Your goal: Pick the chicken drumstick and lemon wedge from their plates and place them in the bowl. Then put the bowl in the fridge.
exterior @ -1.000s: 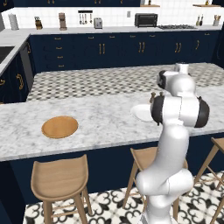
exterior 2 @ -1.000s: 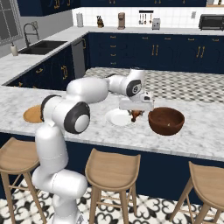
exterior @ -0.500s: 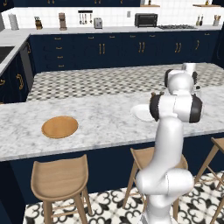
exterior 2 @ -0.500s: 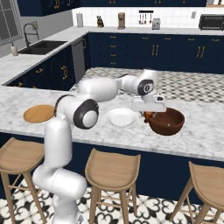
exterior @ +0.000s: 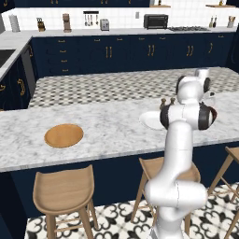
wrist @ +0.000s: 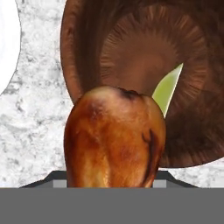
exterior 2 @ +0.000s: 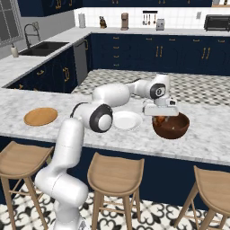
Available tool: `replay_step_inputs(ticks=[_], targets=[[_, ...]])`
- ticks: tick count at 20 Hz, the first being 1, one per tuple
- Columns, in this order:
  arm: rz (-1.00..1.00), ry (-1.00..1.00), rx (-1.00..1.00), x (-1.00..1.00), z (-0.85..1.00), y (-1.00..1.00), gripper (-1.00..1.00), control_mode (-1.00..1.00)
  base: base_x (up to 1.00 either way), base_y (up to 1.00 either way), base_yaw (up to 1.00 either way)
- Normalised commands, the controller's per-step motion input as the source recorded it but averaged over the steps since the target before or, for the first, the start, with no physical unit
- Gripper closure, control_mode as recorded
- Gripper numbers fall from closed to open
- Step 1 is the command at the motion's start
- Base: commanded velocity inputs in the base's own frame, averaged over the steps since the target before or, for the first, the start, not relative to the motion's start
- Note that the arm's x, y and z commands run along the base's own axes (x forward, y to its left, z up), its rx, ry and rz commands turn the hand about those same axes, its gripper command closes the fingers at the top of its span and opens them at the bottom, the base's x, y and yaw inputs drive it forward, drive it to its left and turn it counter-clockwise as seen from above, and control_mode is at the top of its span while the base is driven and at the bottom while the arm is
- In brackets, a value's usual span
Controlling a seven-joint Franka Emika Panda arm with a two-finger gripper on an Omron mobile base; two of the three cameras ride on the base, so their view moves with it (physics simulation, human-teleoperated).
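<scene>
The chicken drumstick (wrist: pixel 114 135), glossy reddish-brown, fills the lower middle of the hand view and hides the fingertips. My gripper (exterior 2: pixel 160 117) is shut on it and hangs over the near-left rim of the dark wooden bowl (exterior 2: pixel 173 128). On the floor of the bowl (wrist: pixel 144 57) lies the yellow-green lemon wedge (wrist: pixel 168 89), partly behind the drumstick. Just left of the bowl is the bare white plate (exterior 2: pixel 126 120). Far to the left on the counter lies the tan wooden plate (exterior 2: pixel 40 116). The fridge is out of view.
The marble island counter (exterior 2: pixel 206 143) carries both plates and the bowl. Three wooden stools (exterior 2: pixel 116 173) stand along its near edge. Navy cabinets, a sink (exterior 2: pixel 40 47) and a toaster oven (exterior 2: pixel 215 22) line the far walls.
The arm has swung right from over the white plate to the bowl, carrying the drumstick with it. The plates and bowl have stayed in place.
</scene>
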Motion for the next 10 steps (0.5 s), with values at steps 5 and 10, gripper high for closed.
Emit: replay_step_inputs(ticks=[5, 10], targets=[[0.0, 0.06, 0.0, 0.28, -0.24, -0.08, 1.0, -1.0, 0.0, 0.0, 0.0], [0.0, 0.02, 0.0, 0.21, -0.06, 0.0, 1.0, -1.0, 0.0, 0.0, 0.0]])
